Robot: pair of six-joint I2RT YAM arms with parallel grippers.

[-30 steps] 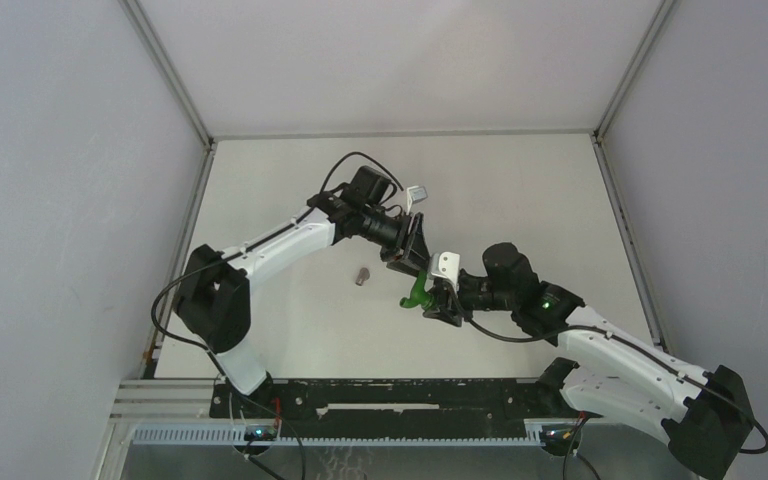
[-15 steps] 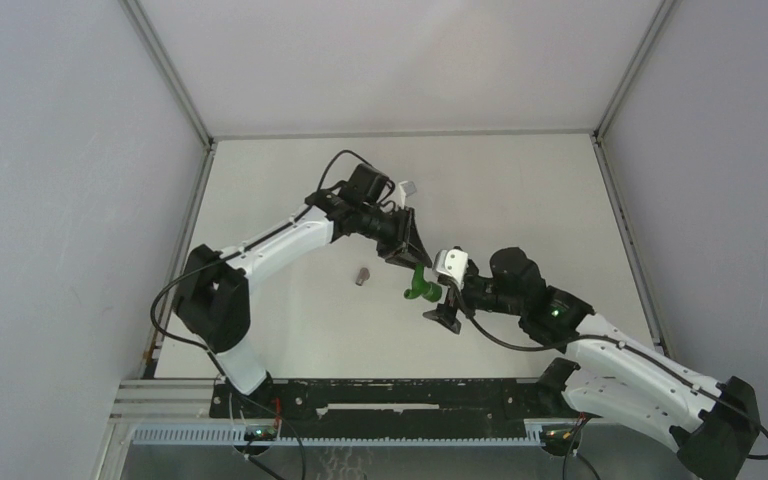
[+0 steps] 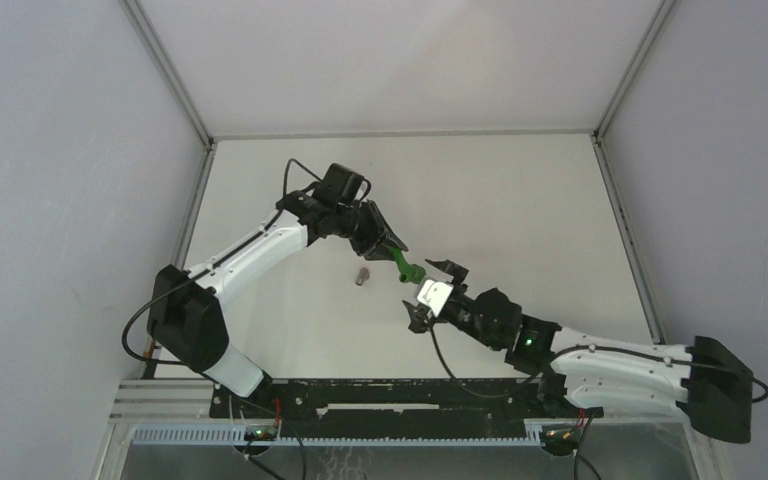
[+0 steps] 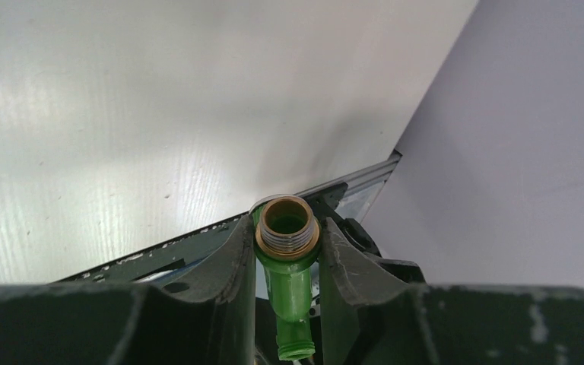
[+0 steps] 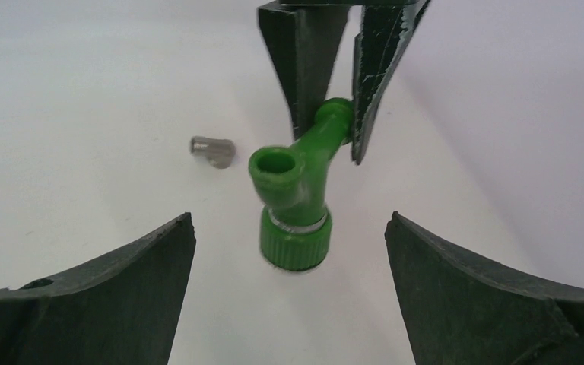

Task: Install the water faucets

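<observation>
Left pincer (image 3: 396, 252) clamped on green tap (image 3: 410, 270) by its threaded end, held over mid worktop (image 3: 520, 200); right pincer (image 3: 433, 293) wide apart, not touching it; grey elbow fitting (image 3: 361, 275) lies nearby on the worktop; such a narrow end grip could let the tap swivel or drop.

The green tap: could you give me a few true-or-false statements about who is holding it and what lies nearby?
1. The left gripper is closed on the green tap. True.
2. The right gripper grips the tap too. False: its jaws stand wide open on either side, touching nothing.
3. The small grey fitting lies on the table, held by nothing. True.
4. The grey fitting is screwed onto the tap. False: it lies apart from the tap.
</observation>
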